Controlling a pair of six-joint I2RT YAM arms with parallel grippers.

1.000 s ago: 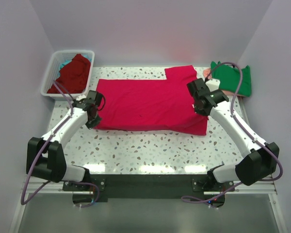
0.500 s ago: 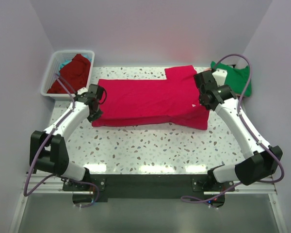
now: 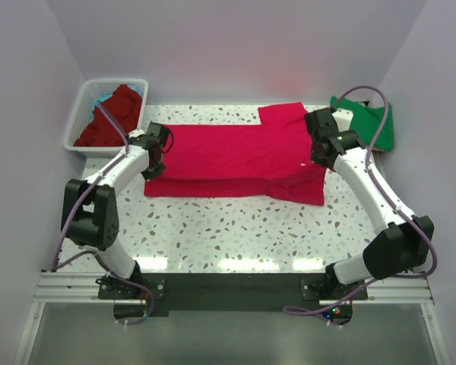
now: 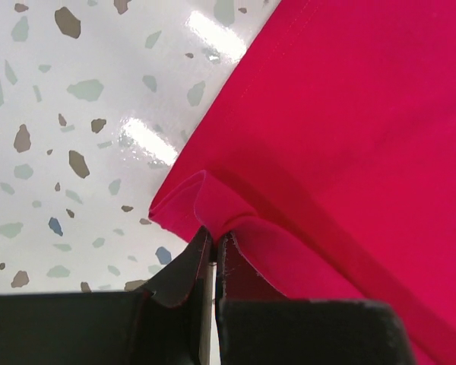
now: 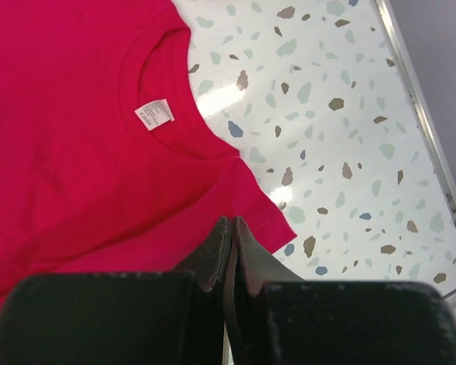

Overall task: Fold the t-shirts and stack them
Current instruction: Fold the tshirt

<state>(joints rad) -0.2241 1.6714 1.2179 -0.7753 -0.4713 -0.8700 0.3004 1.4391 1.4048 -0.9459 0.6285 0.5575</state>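
Observation:
A bright crimson-pink t-shirt lies spread across the table, its near part folded back over itself. My left gripper is shut on a fold of the shirt's left edge; the left wrist view shows the cloth pinched between the gripper's jaws. My right gripper is shut on the shirt's right edge by a sleeve. In the right wrist view the gripper sits by the collar with its white label. A green t-shirt lies at the back right.
A white slatted basket stands at the back left with a dark red t-shirt and a bit of teal cloth in it. Walls close in the table on three sides. Speckled tabletop shows in front of the shirt.
Both grippers have moved toward the back of the table, carrying the shirt's near edge over the rest. The shirt's near border now lies further back, folded double.

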